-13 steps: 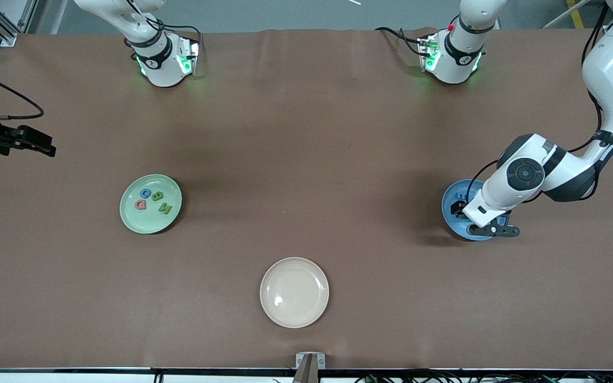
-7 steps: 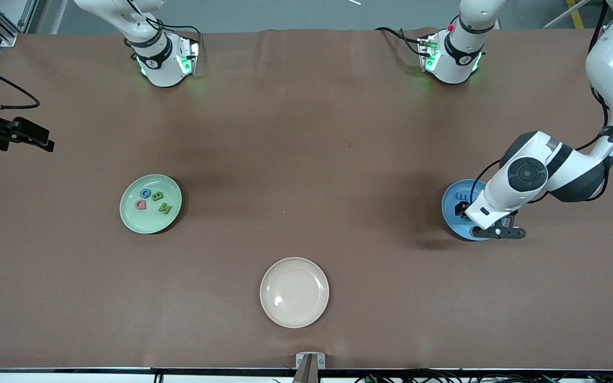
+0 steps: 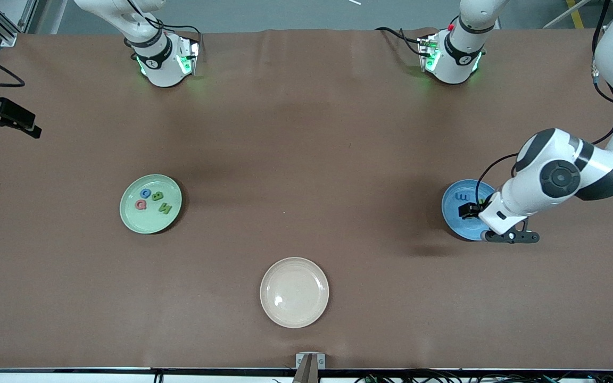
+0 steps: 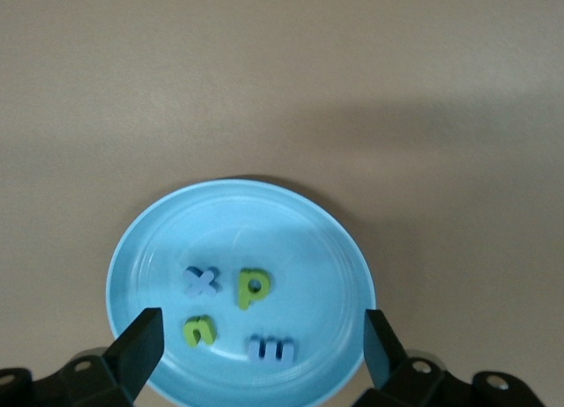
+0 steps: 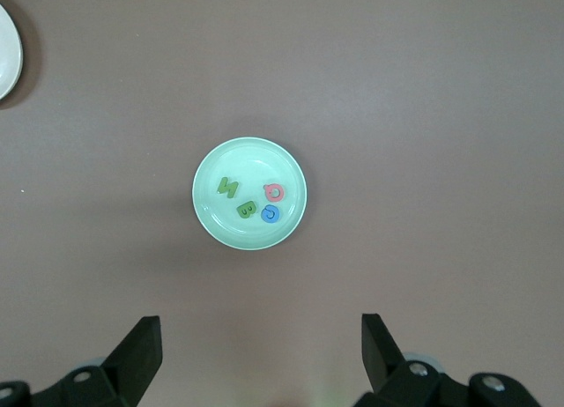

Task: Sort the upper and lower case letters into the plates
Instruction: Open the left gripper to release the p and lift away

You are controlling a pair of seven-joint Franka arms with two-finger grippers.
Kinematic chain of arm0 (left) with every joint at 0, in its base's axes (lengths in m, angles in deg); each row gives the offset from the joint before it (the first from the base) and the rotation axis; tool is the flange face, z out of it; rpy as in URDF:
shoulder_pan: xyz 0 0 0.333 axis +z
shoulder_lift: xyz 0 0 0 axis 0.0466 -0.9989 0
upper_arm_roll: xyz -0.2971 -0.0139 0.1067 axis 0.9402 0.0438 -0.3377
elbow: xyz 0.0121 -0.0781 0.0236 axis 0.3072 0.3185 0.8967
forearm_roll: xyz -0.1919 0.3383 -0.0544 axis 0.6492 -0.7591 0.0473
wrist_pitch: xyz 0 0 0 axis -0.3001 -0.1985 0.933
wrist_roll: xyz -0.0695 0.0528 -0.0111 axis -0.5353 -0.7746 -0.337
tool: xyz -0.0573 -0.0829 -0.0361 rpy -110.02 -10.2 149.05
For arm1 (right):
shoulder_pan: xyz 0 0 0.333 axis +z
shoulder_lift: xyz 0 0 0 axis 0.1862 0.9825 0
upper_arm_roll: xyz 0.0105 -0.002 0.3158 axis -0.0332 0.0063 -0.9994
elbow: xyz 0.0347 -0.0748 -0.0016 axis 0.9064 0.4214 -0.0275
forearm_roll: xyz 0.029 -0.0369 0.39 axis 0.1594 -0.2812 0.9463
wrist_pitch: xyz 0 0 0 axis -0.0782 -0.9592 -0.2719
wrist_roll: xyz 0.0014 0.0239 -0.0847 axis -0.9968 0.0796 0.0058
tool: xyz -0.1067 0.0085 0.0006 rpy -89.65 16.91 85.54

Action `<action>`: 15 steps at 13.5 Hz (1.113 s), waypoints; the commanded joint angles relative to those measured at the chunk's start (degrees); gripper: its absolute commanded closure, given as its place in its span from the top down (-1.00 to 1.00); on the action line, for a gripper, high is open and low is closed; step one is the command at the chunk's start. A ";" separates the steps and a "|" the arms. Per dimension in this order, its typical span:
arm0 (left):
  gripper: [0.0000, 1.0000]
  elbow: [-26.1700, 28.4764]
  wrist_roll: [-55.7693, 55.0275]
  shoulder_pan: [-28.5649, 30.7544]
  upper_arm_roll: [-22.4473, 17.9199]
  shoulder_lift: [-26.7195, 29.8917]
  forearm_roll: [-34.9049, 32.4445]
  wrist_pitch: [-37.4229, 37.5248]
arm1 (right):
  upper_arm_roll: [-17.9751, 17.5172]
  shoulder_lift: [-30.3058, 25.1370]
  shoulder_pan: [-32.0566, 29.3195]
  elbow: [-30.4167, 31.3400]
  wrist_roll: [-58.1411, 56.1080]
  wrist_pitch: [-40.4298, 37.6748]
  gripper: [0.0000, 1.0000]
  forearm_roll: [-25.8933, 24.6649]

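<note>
Your blue plate (image 3: 458, 210) sits at left arm's end of table, holding lowercase letters (image 4: 238, 306): x, p, n, m. Green plate (image 3: 150, 204) at right arm's end holds capitals (image 5: 251, 200). Cream plate (image 3: 294, 292) nearer front camera, between them. Left gripper (image 3: 511, 236) over blue plate's edge, jaws spread, nothing held. Right gripper (image 3: 11, 121) at table's edge, high up, jaws spread, nothing held.

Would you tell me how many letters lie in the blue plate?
4, all in the blue plate: x, p, n, m.
</note>
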 commanded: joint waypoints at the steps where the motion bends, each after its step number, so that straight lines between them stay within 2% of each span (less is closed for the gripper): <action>1: 0.99 -1.28 10.65 -12.60 -14.48 12.18 16.41 1.61 | -0.46 -2.05 0.33 2.68 -0.52 0.56 1.00 -1.13; 4: 0.99 -1.28 15.86 -29.39 -33.81 18.97 29.98 2.84 | -0.37 -2.04 0.24 2.69 -0.52 0.56 1.00 -1.04; 5: 0.99 -0.85 16.13 -33.88 -38.39 20.46 33.15 3.10 | -0.37 -1.96 0.24 2.77 -0.52 0.56 1.00 -1.04; 7: 0.99 -0.49 16.13 -39.96 -44.56 22.84 36.68 4.16 | -0.28 -2.04 0.07 3.39 -0.60 0.74 1.00 -1.13; 9: 0.98 1.26 16.13 -41.05 -46.79 26.17 39.85 4.34 | -0.19 -1.96 -0.11 3.39 -3.14 1.18 1.00 -1.13; 15: 0.99 2.59 17.54 -33.84 -46.09 36.99 39.68 5.12 | -0.19 -1.96 -0.02 3.39 -2.89 0.74 1.00 -0.87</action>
